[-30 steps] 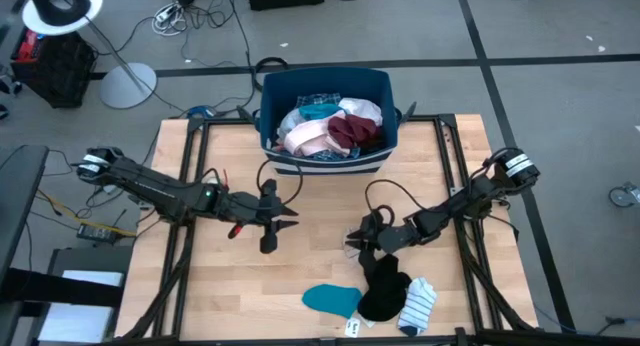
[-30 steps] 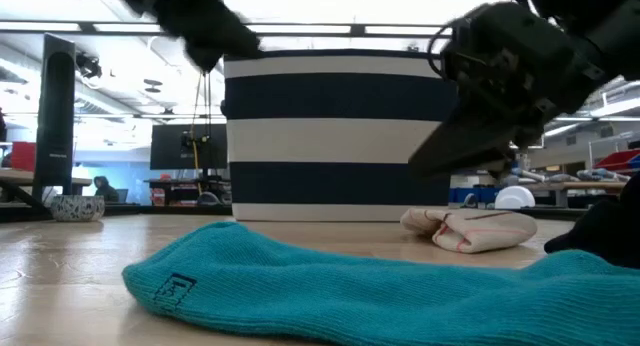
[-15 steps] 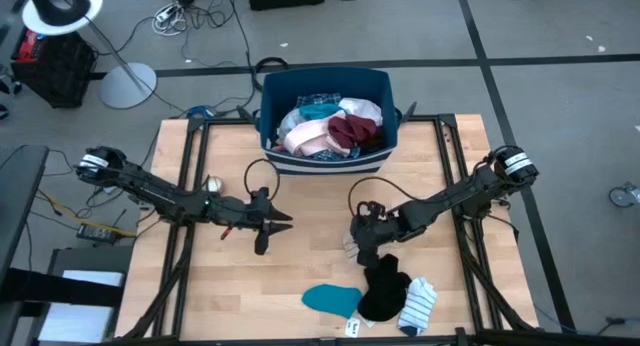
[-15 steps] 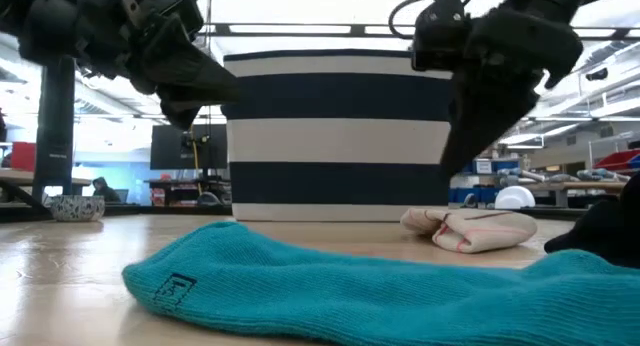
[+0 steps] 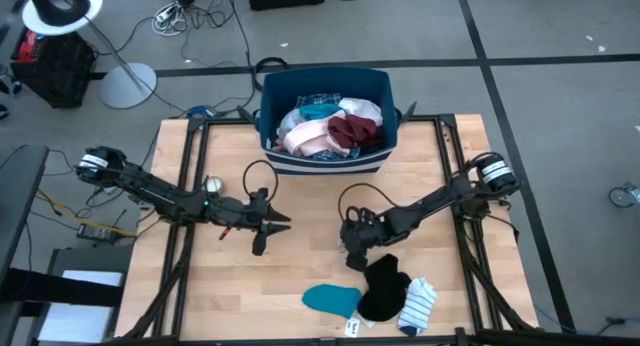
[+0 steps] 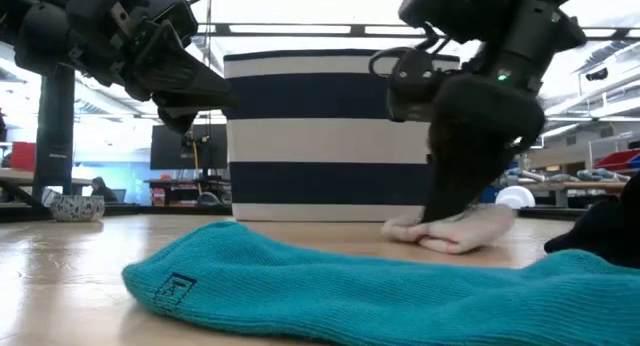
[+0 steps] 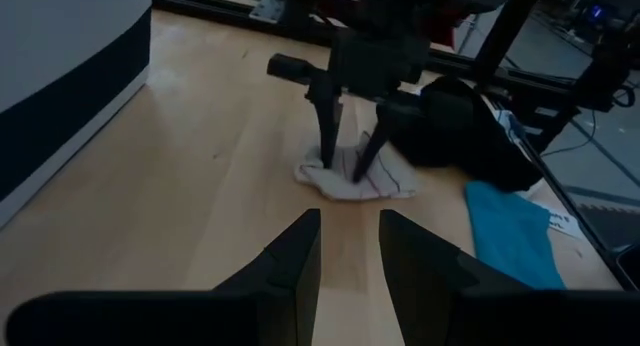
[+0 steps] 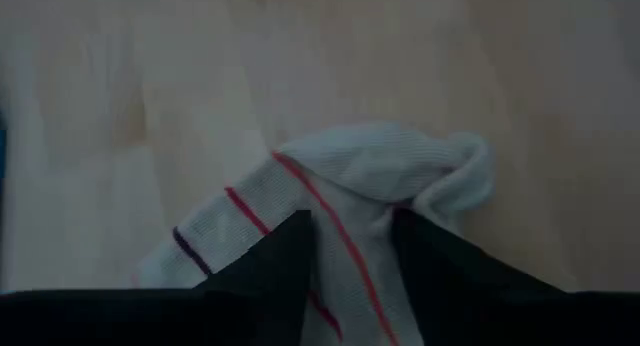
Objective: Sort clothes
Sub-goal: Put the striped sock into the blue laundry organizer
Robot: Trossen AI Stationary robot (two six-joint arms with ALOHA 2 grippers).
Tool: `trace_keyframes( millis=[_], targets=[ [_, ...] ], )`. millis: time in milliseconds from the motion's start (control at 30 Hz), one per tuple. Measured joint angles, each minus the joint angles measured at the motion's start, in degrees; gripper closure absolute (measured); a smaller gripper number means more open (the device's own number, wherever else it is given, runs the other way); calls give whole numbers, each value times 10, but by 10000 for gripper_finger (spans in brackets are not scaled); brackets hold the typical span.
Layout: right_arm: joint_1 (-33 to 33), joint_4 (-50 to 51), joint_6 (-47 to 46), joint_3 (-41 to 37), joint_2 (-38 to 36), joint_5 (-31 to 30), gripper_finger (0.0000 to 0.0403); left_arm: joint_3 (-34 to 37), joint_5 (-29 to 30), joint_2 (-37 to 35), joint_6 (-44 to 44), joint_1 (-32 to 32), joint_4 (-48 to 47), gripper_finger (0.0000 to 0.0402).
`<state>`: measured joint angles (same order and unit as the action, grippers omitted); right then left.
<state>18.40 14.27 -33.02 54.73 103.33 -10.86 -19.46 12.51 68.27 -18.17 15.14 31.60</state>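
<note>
White sock point(image 8: 340, 216) with red stripes lies on desk point(image 5: 300, 276) directly under my right claw point(image 7: 345, 164), fingers parted astride it, ready to pinch. My left claw point(image 5: 272, 224) waits released, off to side.

A robotics lab: cables point(image 5: 195, 11) trail across grey floor, monitors point(image 6: 175, 146) and workbenches point(image 6: 30, 176) line the background
</note>
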Motion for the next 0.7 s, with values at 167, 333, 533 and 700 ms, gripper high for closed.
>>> trace_keyframes(
  millis=[167,333,533,700],
  targets=[
    [-2,14,50,29,4,-44,360,0,-2,0,1,0,-2,291],
    [-21,77,134,138,-55,-89,388,0,-2,0,1,0,-2,291],
    [-54,131,276,306,-99,-151,395,0,-2,0,14,0,-2,291],
    [-108,133,389,424,-105,-205,398,0,-2,0,14,0,-2,291]
  ],
)
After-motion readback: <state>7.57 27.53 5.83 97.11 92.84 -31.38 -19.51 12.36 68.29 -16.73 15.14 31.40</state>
